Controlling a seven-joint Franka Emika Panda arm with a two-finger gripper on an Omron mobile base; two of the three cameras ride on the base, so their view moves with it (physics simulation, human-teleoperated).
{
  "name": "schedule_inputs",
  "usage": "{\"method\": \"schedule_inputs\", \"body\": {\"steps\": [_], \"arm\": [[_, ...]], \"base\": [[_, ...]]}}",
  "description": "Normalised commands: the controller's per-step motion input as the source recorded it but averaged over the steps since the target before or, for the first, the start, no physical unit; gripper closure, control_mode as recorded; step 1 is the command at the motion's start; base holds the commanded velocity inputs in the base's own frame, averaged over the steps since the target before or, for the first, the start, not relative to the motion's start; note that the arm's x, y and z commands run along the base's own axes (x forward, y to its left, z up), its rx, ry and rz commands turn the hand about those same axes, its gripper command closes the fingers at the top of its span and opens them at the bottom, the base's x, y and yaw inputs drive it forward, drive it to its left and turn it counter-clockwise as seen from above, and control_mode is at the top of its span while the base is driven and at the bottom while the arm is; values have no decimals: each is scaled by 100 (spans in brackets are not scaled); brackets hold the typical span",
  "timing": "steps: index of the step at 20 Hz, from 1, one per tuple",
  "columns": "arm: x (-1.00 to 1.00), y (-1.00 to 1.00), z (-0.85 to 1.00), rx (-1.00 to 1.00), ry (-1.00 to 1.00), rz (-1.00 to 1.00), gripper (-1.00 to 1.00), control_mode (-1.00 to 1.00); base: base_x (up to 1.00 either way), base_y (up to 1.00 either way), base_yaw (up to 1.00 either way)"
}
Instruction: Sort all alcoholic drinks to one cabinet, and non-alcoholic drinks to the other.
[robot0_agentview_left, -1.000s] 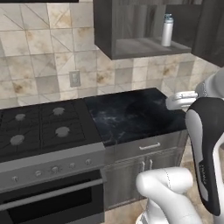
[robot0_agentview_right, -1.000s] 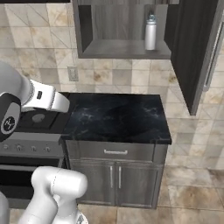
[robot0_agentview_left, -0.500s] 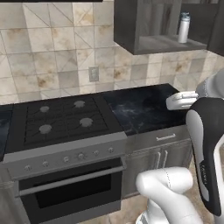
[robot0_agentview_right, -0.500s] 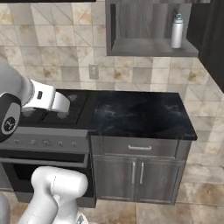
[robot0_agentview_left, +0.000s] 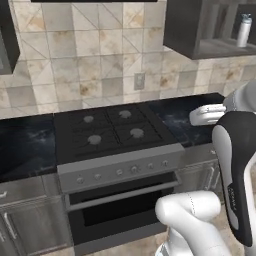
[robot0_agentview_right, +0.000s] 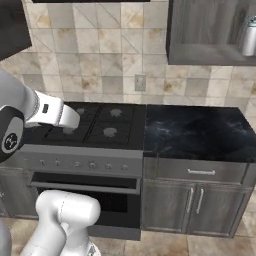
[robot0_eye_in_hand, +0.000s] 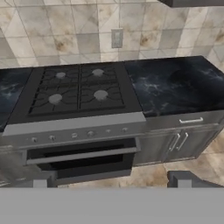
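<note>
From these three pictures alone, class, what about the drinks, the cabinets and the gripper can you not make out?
- White bottle: in the right base view the right edge cuts it; its lid colour is too small to tell.
- Open cabinet: its top and right side run off the frame in both base views.
- Left cabinet: just a corner, cut by the left edge.
- Gripper: fingertips show in the hand view, wide apart, holding nothing.
</note>
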Motion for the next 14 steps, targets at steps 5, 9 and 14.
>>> {"method": "schedule_inputs", "body": {"steps": [5, 9, 14], "arm": [[0, 0, 0, 0, 0, 0, -100, 100], [0, 0, 0, 0, 0, 0, -100, 100], [0, 0, 0, 0, 0, 0, -100, 100]], "base": [[-21, 79, 3], [-21, 80, 3], [-21, 82, 4]]}}
